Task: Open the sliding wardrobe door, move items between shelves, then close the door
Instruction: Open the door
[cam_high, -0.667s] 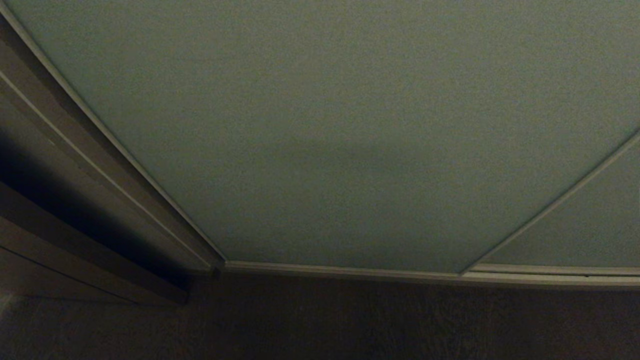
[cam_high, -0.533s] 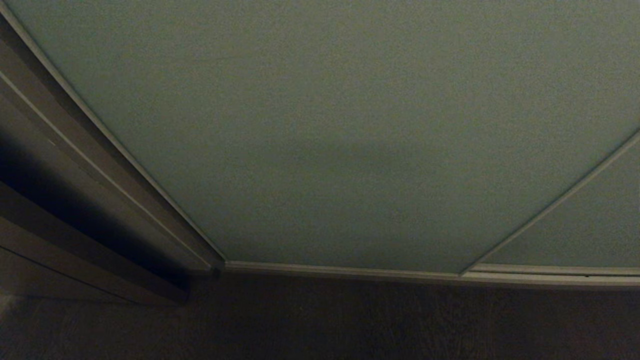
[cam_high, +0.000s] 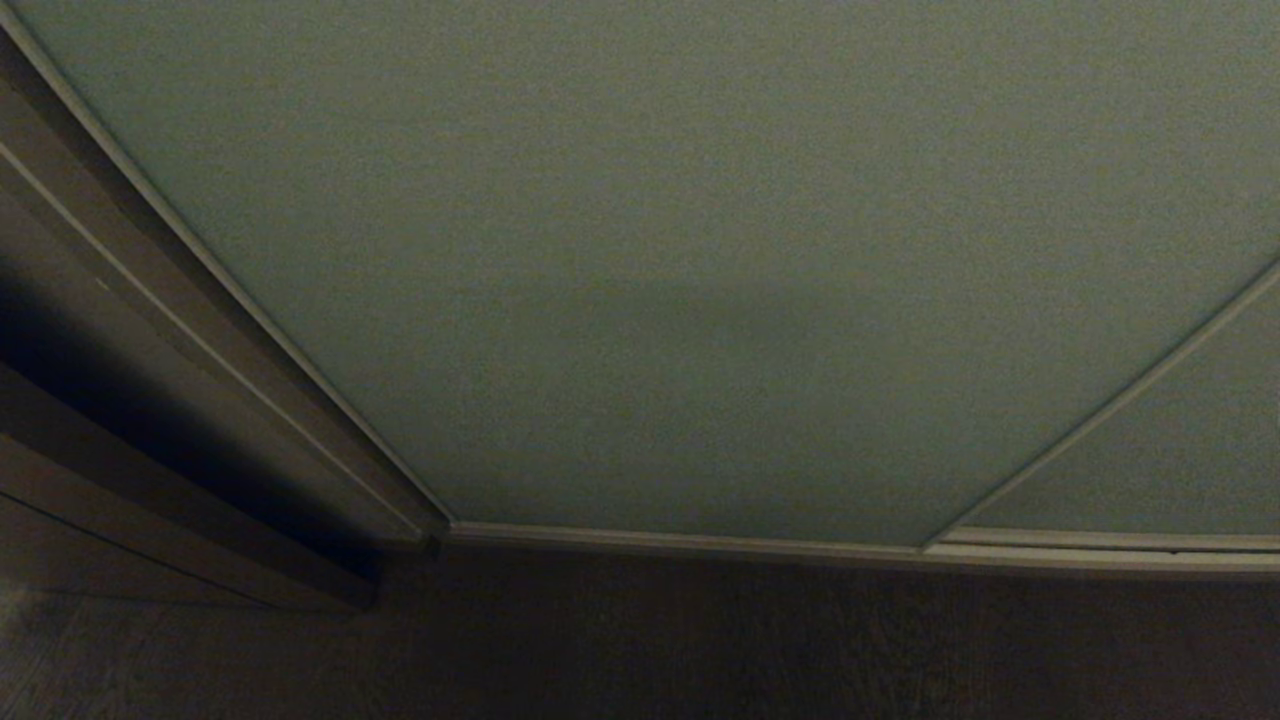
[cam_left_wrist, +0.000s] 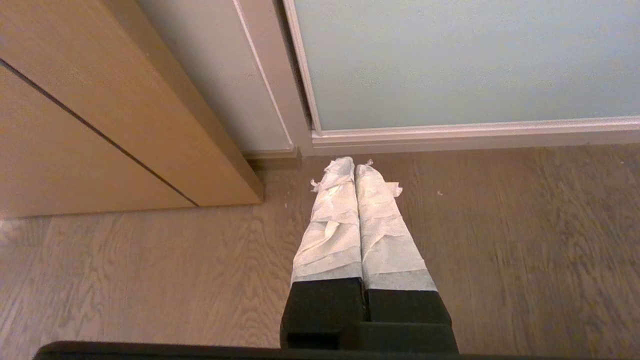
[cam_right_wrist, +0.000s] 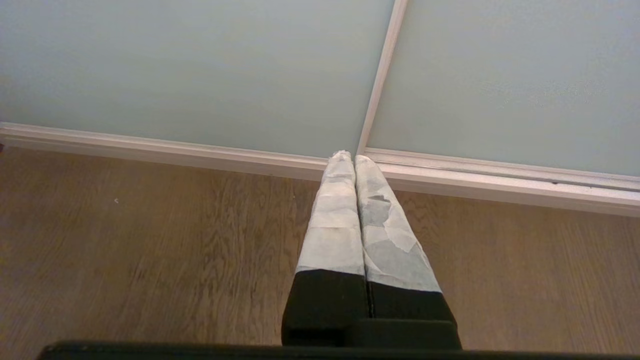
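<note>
Wardrobe door (cam_high: 700, 250) seemingly unmoved (dim view)

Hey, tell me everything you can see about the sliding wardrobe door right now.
The sliding wardrobe door is a broad, flat, matte pale grey-green panel with a thin light beige frame. It stands upright and shut, its bottom rail running just above the wooden floor. Its left edge meets a beige jamb next to brown wooden panels; its right edge borders a second, matching panel. Nothing touches it: both grippers hang apart from it.

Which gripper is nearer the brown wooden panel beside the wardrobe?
Left. The left gripper hangs just beside the brown wooden panel; the right gripper hangs at the seam between the pale grey-green doors.
</note>
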